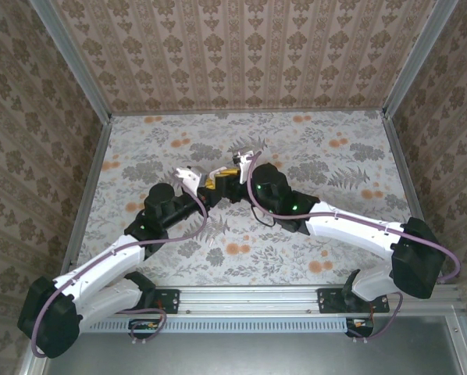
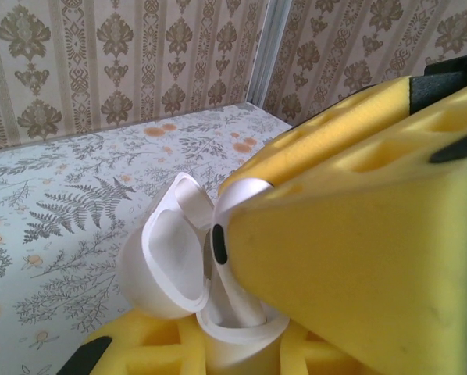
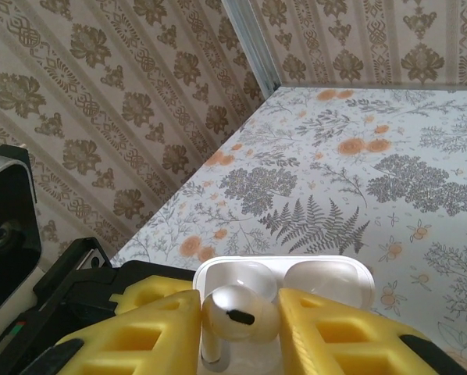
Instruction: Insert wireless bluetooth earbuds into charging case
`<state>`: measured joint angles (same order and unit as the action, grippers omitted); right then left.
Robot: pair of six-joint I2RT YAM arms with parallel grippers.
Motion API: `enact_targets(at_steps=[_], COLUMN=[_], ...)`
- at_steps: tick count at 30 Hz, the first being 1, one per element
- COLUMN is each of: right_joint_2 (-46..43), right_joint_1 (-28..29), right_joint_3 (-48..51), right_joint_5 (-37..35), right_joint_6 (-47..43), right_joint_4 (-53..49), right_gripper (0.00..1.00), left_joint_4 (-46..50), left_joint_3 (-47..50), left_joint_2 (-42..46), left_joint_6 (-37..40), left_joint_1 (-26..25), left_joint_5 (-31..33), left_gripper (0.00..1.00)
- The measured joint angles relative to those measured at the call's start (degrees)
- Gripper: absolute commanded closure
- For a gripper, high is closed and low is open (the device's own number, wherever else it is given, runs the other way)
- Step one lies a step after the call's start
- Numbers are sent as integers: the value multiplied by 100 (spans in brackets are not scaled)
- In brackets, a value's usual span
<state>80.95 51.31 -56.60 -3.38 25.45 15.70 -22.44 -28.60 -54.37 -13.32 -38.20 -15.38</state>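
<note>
Above the middle of the tabletop (image 1: 343, 156), we have one earbud (image 3: 235, 311) in our right gripper (image 3: 237, 320), whose yellow fingers (image 3: 335, 332) are opening around its head. The earbud's stem is dipping into the open charging case (image 2: 167, 269), whose lid is tilting back. Our left gripper (image 2: 237, 355) is clamping the case body from below, near the right gripper.
</note>
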Motion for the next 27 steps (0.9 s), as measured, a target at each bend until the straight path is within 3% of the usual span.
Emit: enact_targets(at_steps=[13,27], right_joint_2=[-59,-225], right_joint_1=[-7,-184], right_joint_3=[33,-197], right_joint_5=[20,262], right_joint_6=[79,345], right_joint_4=[-44,-684], right_gripper=[50,45], left_joint_4=[15,-63], left_joint_3=[0,0], left_joint_2=[11,52], left_joint_6=[2,2], left_joint_1=[-2,-4], left_joint_5=[0,-197], left_gripper=[100,100])
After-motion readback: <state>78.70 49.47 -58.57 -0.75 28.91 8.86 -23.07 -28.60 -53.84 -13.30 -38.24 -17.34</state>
